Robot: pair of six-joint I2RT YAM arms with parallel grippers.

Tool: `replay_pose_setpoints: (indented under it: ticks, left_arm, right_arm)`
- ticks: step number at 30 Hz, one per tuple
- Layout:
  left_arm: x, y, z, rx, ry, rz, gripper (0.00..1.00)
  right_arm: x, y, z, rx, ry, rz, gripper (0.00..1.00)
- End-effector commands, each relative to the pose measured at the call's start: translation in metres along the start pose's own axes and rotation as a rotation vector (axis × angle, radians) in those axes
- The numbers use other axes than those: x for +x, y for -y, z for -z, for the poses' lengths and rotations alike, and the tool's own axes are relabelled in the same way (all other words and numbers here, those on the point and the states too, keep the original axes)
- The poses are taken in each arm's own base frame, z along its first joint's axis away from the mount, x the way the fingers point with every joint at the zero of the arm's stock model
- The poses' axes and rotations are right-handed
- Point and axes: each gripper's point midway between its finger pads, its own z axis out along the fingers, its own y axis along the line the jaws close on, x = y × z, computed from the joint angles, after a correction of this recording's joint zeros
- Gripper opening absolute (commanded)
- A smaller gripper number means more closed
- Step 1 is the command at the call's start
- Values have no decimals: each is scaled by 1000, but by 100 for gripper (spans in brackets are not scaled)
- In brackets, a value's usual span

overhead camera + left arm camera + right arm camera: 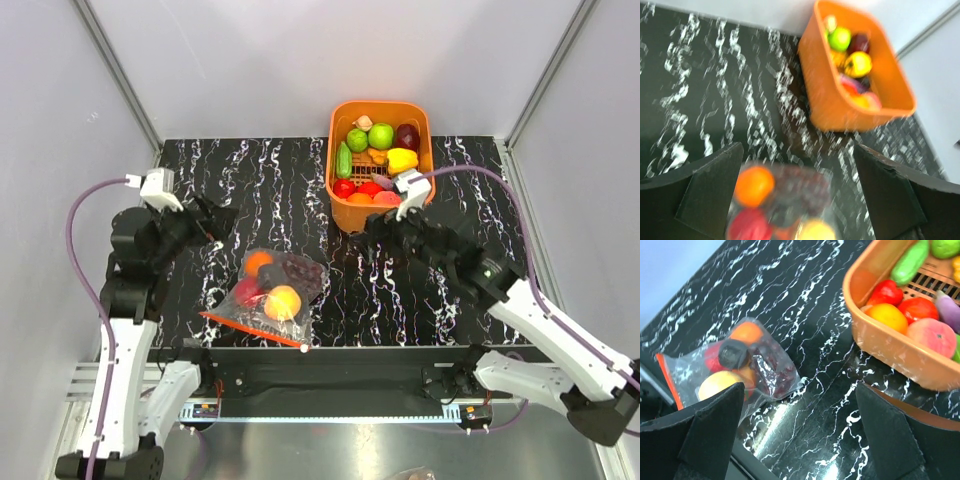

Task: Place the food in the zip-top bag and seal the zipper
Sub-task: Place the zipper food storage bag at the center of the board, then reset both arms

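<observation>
The left claw [218, 222] and right claw [368, 235] both stand wide apart and hold nothing. The zip-top bag [272, 292] lies flat between them with the food [282, 302] inside. Its zipper [250, 331] faces the arms (straight and flat, so probably sealed). The worktop [270, 180] carries it, well clear of the orange basket [334, 150].
</observation>
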Motion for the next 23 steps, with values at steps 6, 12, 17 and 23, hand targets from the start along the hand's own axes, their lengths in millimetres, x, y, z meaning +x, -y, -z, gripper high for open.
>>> replay_pose_setpoints:
  ticks: [6, 12, 17, 23]
  left_arm:
    - [61, -9, 23, 37, -108, -75, 99]
    - [69, -6, 41, 64, -43, -113, 99]
    - [64, 2, 45, 107, 22, -125, 99]
    - [71, 0, 41, 105, -29, -113, 99]
  right_arm:
    - [14, 22, 28, 90, 133, -147, 100]
    - [35, 25, 45, 77, 149, -196, 100]
    - [45, 22, 50, 48, 145, -221, 100]
    - [54, 12, 48, 2, 90, -247, 100]
